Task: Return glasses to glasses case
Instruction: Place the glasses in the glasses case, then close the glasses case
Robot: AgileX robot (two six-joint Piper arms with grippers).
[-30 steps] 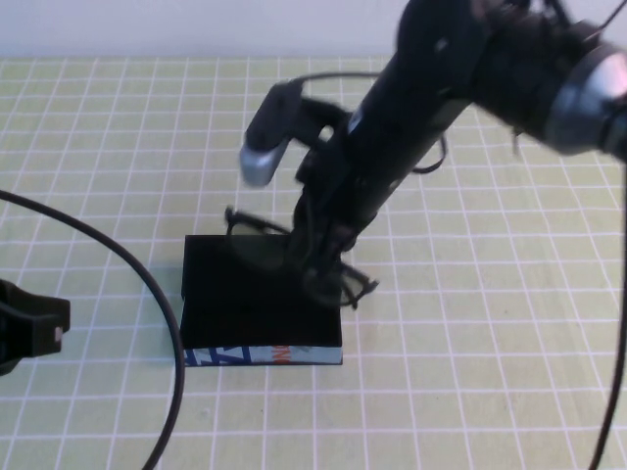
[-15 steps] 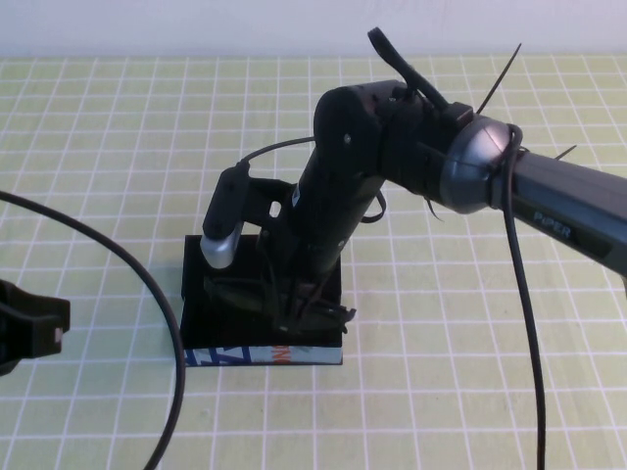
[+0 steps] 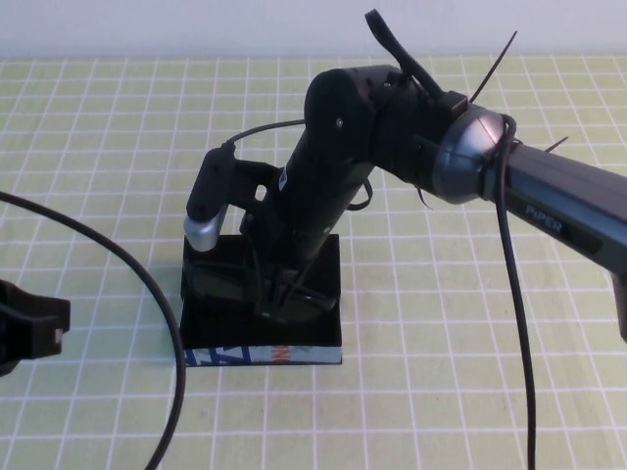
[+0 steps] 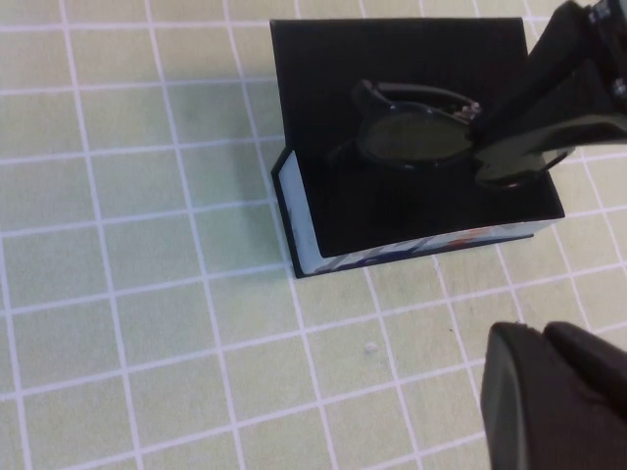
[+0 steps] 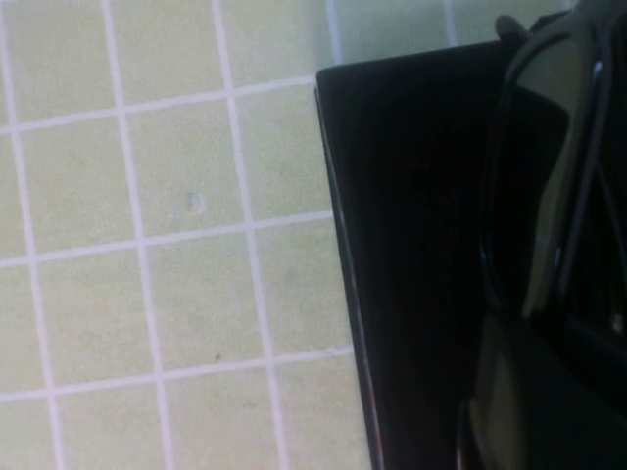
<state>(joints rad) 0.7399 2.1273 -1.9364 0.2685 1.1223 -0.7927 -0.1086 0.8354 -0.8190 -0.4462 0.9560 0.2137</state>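
The black glasses case [image 3: 260,354] lies open on the green grid mat, its blue, white and orange printed side facing the robot. The black glasses [image 4: 411,137] with dark lenses hang in my right gripper above it. My right gripper [image 3: 286,304] is above the case and is shut on the glasses at the middle, between the lenses. In the right wrist view the glasses' frame [image 5: 549,147] sits over the case floor [image 5: 411,245]. My left gripper [image 3: 34,333] is parked at the left edge, shut and empty [image 4: 549,392], short of the case.
A black cable [image 3: 147,284] arcs over the mat between the left gripper and the case. The right arm's body [image 3: 333,176] hangs over the case's back half. Open green mat [image 3: 470,372] lies to the right and in front.
My right gripper has come down and leftward with the glasses, from above the case's back edge to over its middle. The glasses are still held above the case. The left arm has not moved.
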